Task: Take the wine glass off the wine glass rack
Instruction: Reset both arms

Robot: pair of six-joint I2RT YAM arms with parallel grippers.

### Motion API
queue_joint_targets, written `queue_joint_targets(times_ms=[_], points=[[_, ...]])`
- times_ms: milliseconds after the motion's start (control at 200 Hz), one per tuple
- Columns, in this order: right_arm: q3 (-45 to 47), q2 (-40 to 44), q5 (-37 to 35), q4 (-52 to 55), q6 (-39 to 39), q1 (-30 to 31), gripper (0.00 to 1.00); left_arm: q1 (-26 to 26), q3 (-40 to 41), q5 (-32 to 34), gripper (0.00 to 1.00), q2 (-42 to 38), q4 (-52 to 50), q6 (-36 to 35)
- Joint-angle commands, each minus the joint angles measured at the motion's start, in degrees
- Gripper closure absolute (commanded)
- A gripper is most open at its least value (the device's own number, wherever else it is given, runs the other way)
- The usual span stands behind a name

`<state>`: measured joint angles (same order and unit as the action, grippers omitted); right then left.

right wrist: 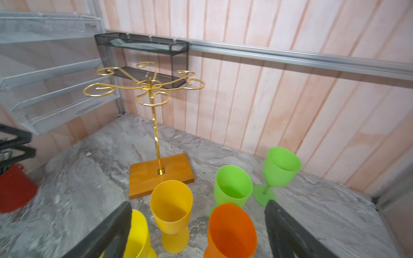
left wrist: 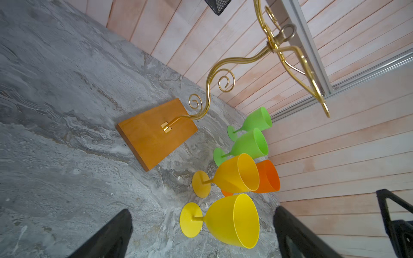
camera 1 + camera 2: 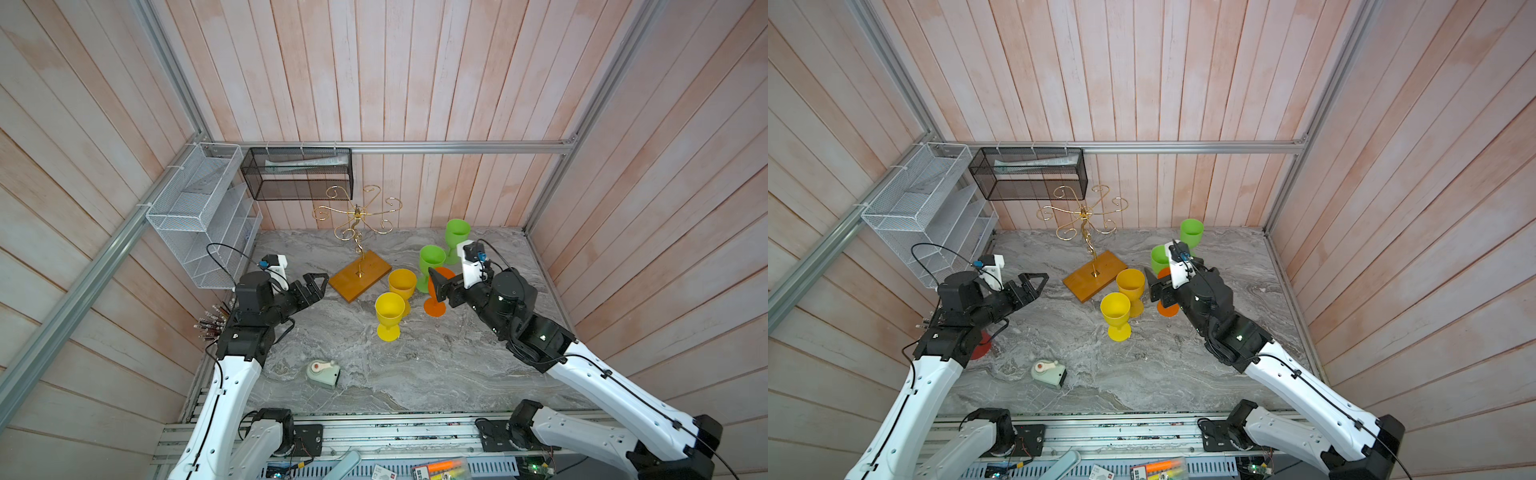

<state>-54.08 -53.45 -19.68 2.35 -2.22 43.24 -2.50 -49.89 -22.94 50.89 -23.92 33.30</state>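
A: Starting from the near edge of the table point(image 3: 436, 374), what is there?

B: At 7 o'clock lies a small pale-green device point(image 3: 323, 374), well apart from the work. Toward the middle stands a yellow glass point(image 3: 390, 311), and just behind it a darker yellow glass point(image 3: 402, 284), both upright on their feet.

A: And the arms?

B: The left gripper point(image 3: 316, 287), at 10 o'clock, is spread wide and empty. I think it hangs aside to leave the rack free. The right gripper point(image 1: 197, 204), at 2 o'clock, has its jaws wide open high above the orange wine glass point(image 1: 232, 230), which stands on the table and is not gripped.

A: So the glass is off?

B: It seems so. The wine glass rack point(image 3: 359, 279), at 12 o'clock, carries nothing on its curled arms. Two green glasses point(image 3: 431, 259) stand beyond, at 1 o'clock.
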Motion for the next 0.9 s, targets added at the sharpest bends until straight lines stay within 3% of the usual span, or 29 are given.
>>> queue_joint_targets(times_ms=[0,325,440,725,895], points=[[5.0,4.2,-4.3,-7.7,-4.0,-5.2,0.07,0.3,-1.3,5.6,0.0,-1.0,-1.0,-3.8],[20.8,11.6,-6.1,-15.8,-10.2,-22.5,0.07,0.3,2.0,12.9,0.0,-2.4,3.6,-6.2],[24.9,11.5,-3.4,-17.6,-12.9,-28.0,0.07,0.3,3.4,14.5,0.0,-1.9,5.6,-7.4],[34.8,8.7,-6.9,-26.8,-15.1,-33.5,0.07,0.3,7.5,19.9,0.0,-0.5,10.9,-9.9],[37.4,2.4,-7.4,-35.2,-13.1,-34.9,0.07,0.3,13.2,20.6,0.0,0.3,17.2,-12.6]])
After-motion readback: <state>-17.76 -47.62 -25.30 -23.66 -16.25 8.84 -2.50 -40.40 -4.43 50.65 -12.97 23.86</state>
